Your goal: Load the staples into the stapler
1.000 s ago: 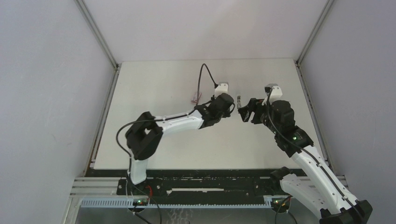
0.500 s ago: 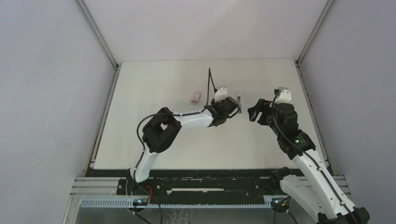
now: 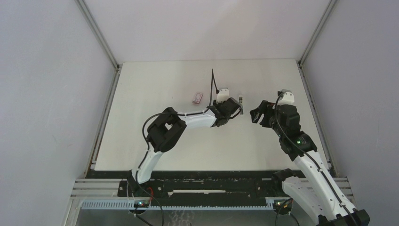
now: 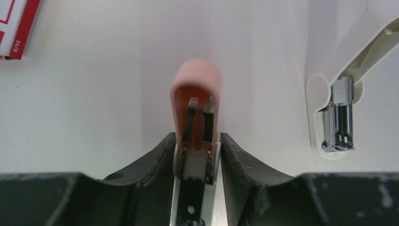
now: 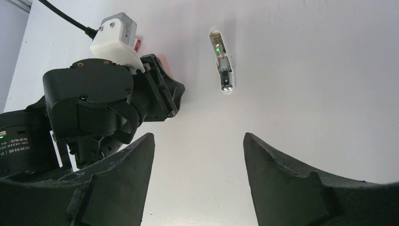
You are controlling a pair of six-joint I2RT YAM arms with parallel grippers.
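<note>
The left gripper (image 4: pixel 197 143) is clamped on the pink stapler (image 4: pixel 196 87); the right gripper (image 5: pixel 198 137) stands open. The staples carton (image 4: pixel 14 28) lies at 10 o'clock from that stapler, a white stapler (image 4: pixel 336 108) at 3 o'clock.

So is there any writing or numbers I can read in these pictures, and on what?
"24/8": on the red-and-white cardboard staple carton, at the edge of the left wrist view; its other print is cut off.
"DM-J43...": white print on the left arm's black motor housing; the rest is too small to read.
Pink plastic stapler: no text visible.
</note>
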